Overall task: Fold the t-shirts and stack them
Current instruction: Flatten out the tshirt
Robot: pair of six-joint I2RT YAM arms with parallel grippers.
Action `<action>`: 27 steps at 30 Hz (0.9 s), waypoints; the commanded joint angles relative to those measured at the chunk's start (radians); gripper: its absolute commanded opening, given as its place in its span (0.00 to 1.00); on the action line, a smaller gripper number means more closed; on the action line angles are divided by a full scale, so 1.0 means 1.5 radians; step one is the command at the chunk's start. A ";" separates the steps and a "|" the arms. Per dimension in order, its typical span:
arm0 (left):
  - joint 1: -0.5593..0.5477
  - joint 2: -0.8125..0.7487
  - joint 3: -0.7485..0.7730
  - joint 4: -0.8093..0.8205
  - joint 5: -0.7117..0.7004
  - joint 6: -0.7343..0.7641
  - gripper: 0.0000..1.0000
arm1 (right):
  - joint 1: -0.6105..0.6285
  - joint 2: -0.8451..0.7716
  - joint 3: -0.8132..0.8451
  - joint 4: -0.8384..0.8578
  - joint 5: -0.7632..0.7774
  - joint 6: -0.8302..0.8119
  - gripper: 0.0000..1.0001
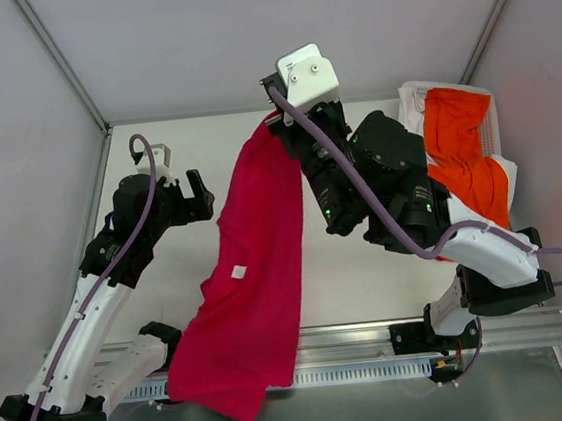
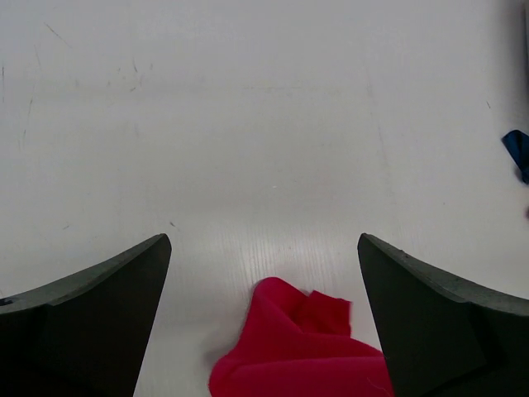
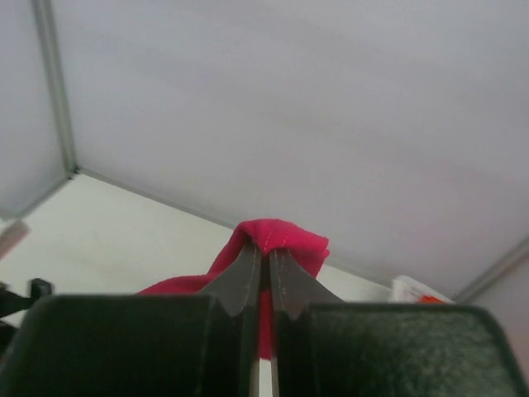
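Right gripper [image 3: 264, 252]: fingers pressing together on a fold of the red shirt [image 1: 256, 263], holding it up near the far edge of the table [image 1: 369, 282].
Red shirt: hanging in a long strip, its lower end trailing over the near edge.
Left gripper [image 1: 199, 194]: hovering with fingers wide apart, gripping nothing, toward the left edge.
Orange shirt [image 1: 456, 152]: lying crumpled in the far right corner.

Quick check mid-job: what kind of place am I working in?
Most likely a lab test booth: a white table, plain grey panel walls boxing it in, and a metal rail at the near edge.
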 commanded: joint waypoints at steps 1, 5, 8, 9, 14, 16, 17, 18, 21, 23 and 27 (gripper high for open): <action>-0.004 -0.011 0.007 0.006 -0.017 -0.001 0.99 | -0.052 -0.048 -0.075 0.078 0.075 -0.059 0.00; -0.004 -0.012 0.005 0.006 -0.009 0.000 0.99 | -0.099 -0.115 -0.290 0.079 0.102 0.043 0.00; -0.004 0.002 0.010 0.006 0.024 0.005 0.99 | -0.130 -0.155 -0.383 0.079 0.117 0.092 0.00; -0.004 0.013 0.019 0.005 0.034 0.007 0.99 | -0.138 -0.161 -0.429 0.079 0.119 0.116 0.01; -0.004 0.052 0.051 0.007 0.155 0.004 0.99 | -0.170 -0.184 -0.490 0.078 0.095 0.153 0.00; -0.004 0.060 0.054 0.011 0.165 0.006 0.99 | -0.183 -0.186 -0.489 0.078 0.077 0.161 0.00; -0.004 0.061 0.054 0.012 0.154 0.009 0.99 | -0.186 -0.191 -0.487 0.078 0.046 0.163 0.01; -0.004 0.060 0.054 0.012 0.142 0.012 0.99 | -0.186 -0.193 -0.483 0.078 0.031 0.163 0.00; -0.004 0.068 0.043 0.012 0.125 0.010 0.99 | -0.187 -0.202 -0.469 0.077 0.020 0.148 0.00; -0.004 0.086 0.030 0.010 0.139 -0.010 0.99 | -0.186 -0.233 -0.491 0.077 0.042 0.141 0.00; -0.031 0.155 0.033 -0.022 0.150 -0.083 0.98 | -0.187 -0.363 -0.630 0.053 0.072 0.210 0.00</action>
